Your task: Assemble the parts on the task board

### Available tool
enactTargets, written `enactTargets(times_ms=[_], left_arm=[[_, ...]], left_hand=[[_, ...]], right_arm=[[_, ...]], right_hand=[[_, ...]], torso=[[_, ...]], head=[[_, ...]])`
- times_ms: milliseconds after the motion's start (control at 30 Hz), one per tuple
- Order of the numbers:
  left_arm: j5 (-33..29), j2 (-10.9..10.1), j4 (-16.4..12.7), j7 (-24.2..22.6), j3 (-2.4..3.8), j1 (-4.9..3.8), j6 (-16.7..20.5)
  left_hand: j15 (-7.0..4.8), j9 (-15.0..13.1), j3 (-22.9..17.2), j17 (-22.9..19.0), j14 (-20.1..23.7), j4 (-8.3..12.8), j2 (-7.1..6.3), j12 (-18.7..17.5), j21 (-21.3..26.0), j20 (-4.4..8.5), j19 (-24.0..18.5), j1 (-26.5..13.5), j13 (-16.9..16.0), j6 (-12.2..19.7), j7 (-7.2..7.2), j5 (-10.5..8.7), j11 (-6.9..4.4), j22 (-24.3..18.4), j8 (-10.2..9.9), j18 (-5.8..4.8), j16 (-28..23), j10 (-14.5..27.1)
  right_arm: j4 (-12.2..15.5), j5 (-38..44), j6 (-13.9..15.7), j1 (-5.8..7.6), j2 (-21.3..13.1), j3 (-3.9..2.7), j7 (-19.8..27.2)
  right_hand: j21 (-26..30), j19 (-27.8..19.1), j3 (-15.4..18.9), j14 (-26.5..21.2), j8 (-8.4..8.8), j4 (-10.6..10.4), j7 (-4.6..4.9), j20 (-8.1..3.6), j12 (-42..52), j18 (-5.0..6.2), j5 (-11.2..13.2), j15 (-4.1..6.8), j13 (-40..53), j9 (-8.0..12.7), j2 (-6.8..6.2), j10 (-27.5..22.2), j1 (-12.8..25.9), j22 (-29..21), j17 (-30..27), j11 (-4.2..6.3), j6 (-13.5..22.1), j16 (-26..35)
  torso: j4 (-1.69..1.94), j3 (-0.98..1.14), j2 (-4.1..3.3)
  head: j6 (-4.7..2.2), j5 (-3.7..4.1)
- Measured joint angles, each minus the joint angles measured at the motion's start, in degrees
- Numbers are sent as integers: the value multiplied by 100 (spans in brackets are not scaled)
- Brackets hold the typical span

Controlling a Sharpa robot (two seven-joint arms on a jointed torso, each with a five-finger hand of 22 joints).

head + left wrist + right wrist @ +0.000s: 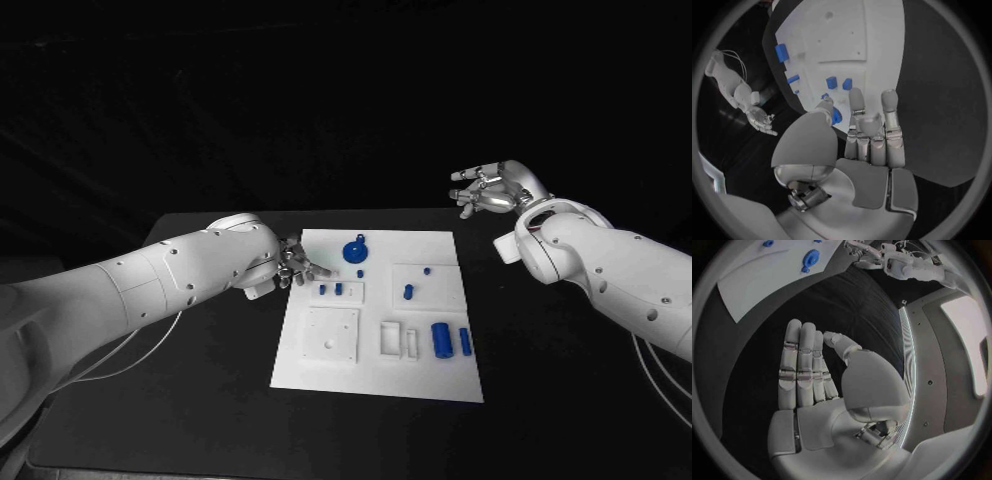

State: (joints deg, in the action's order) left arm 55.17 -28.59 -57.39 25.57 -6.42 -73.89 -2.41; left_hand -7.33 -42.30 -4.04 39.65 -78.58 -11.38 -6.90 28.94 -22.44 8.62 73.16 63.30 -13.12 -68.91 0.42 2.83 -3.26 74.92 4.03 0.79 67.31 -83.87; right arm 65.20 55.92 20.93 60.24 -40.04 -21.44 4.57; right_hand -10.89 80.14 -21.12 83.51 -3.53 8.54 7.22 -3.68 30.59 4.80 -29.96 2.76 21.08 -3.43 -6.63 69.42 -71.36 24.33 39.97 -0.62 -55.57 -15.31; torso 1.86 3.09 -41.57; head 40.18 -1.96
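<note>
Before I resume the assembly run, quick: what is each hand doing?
Left hand: open, holding nothing, fingers over the task board's left edge.
Right hand: open, empty, raised off to the board's right.

A black table [188, 400] against a dark backdrop [216, 100].

Premises present as a robotics test laboratory. A black bench [173, 400] stands before a black draped backdrop [289, 110]. A white task board [325, 375] with moulded recesses and small blue parts [441, 339] lies at the bench's middle. Two white robot arms reach in from the side edges.
</note>
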Motion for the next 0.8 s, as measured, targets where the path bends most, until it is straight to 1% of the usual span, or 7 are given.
enactTargets(times_ms=[133,233,300,433,533,633,800], left_arm=[[-411,-101,-116,-195,59,-88,93],[-661,-132,-166,-467,72,-126,204],[-730,-129,-189,-753,74,-137,353],[-600,-51,-194,-1365,64,-146,739],[-343,48,-189,-1844,9,-149,1057],[-43,154,-154,-2264,-49,-149,1305],[543,377,12,-2768,-183,-148,1541]], left_hand=[[178,598,109,-384,445,660,517,-516,359,-182,-299,220,164,336,159,52,128,-126,2,-9,-406,199],[358,1177,-29,-830,745,1274,956,-1056,819,-356,-485,796,477,597,279,560,278,-472,5,-8,-965,607],[405,1647,-74,-1179,699,1660,1108,-1452,1116,-427,-444,1117,815,594,317,540,330,-772,90,-8,-1358,659],[505,2292,-94,-1514,751,2071,1128,-2101,1384,-495,-438,1453,949,490,435,514,480,-991,7,9,-1817,878],[560,2707,-142,-1654,702,2302,1090,-2487,1398,-535,-478,1578,959,495,489,514,596,-921,-32,144,-2032,1016],[582,3001,-176,-1725,680,2463,1090,-2530,1397,-593,-536,1578,960,474,510,539,676,-757,-32,224,-2152,1271],[665,3395,-158,-1892,612,2598,1011,-2530,1431,-658,-601,1499,966,655,476,416,760,-669,-32,234,-2482,1480]], right_arm=[[-1,0,0,-1,-9,0,0],[-12,0,0,-2,-14,0,0],[-21,0,0,-2,-16,0,0],[-38,-2,1,-2,-15,0,2],[-50,-4,1,-2,-3,0,4],[-61,-6,3,-3,10,0,6],[-75,-6,13,-4,41,0,13]], right_hand=[[0,0,0,0,0,0,0,0,0,0,0,0,0,0,0,0,0,0,0,0,0,0],[0,0,0,0,0,0,0,0,0,0,0,0,0,0,0,1,0,0,0,-1,1,0],[0,0,0,0,0,0,-1,0,0,0,0,0,0,0,0,1,0,0,0,-1,1,0],[0,0,0,0,0,0,-1,0,0,0,0,0,0,0,0,2,0,0,0,-1,1,0],[0,0,0,0,0,0,-2,0,0,0,0,0,0,0,0,3,0,1,0,-2,2,0],[0,0,-43,0,0,6,-3,0,0,0,0,0,0,0,0,8,0,0,-10,-11,3,0],[0,-21,-43,-17,0,6,6,21,0,0,0,-16,0,0,0,-57,0,-6,-18,-26,11,23]], torso=[[1,0,3],[2,0,5],[5,0,5],[2,-4,-1],[-5,-4,-7],[-9,-5,-10],[-15,-3,-14]], head=[[-22,0],[-42,-3],[-59,-3],[-93,3],[-116,6],[-143,9],[-185,13]])
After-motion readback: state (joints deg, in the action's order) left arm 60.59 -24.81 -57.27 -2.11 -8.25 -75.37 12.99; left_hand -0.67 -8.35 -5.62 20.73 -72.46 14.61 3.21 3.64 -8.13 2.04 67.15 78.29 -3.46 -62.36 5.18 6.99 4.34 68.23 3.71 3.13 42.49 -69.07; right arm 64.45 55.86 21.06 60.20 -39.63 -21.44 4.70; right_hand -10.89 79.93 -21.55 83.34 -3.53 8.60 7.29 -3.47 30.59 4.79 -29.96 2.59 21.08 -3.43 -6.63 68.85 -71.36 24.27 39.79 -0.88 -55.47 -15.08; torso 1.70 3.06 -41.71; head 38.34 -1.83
